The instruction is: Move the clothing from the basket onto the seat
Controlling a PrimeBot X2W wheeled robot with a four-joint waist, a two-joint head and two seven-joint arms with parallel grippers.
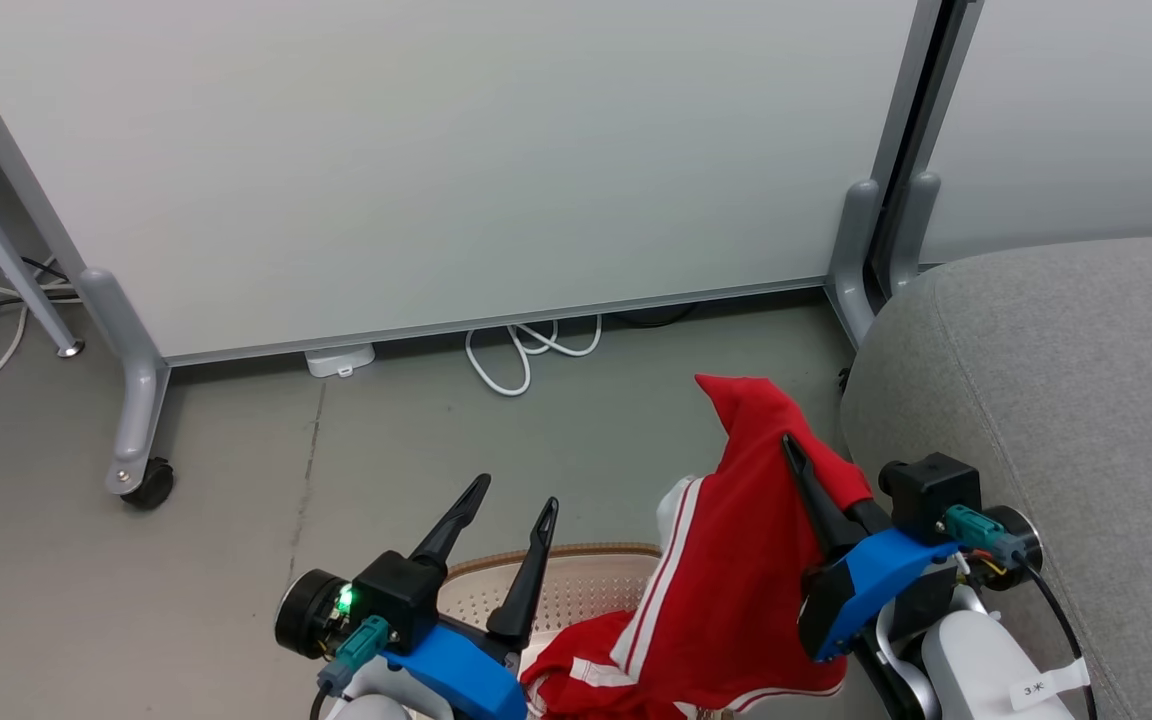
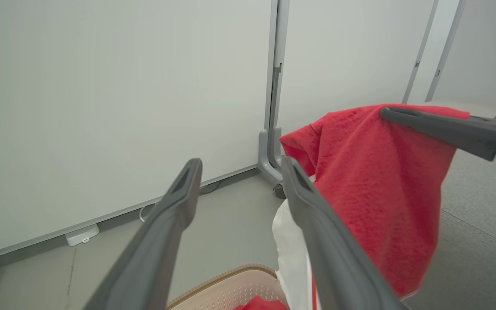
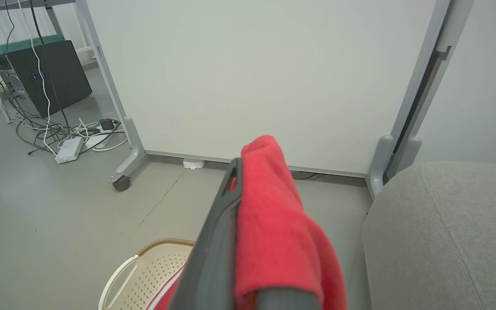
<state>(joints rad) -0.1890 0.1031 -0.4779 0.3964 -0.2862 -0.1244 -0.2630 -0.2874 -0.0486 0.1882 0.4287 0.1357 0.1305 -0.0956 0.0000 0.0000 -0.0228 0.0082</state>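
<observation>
Nearest me, the left hand point(image 1: 516, 490) hovers over the basket point(image 1: 556, 549), fingers apart and empty. The lower part of a garment point(image 1: 576, 672) lies crumpled inside the basket.

Just beside, the right hand point(image 1: 806, 460) is pinched on the same garment point(image 1: 736, 560). One finger shows and the other is buried under cloth. The garment's lower edge is not yet clear of the basket's mouth.

That is my worry. The grip seems to take only a fold near the top, so a quick swing toward the seat point(image 1: 1056, 400) could let the cloth slip onto the floor point(image 1: 586, 440). The trailing hem might also catch the rim.

The cloth is fleecy bright red with white stripes. The basket is perforated cream plastic with a brown woven-look rim. The seat is coarse grey weave with a rounded edge. Beyond stands a smooth, pale partition point(image 1: 436, 150).
</observation>
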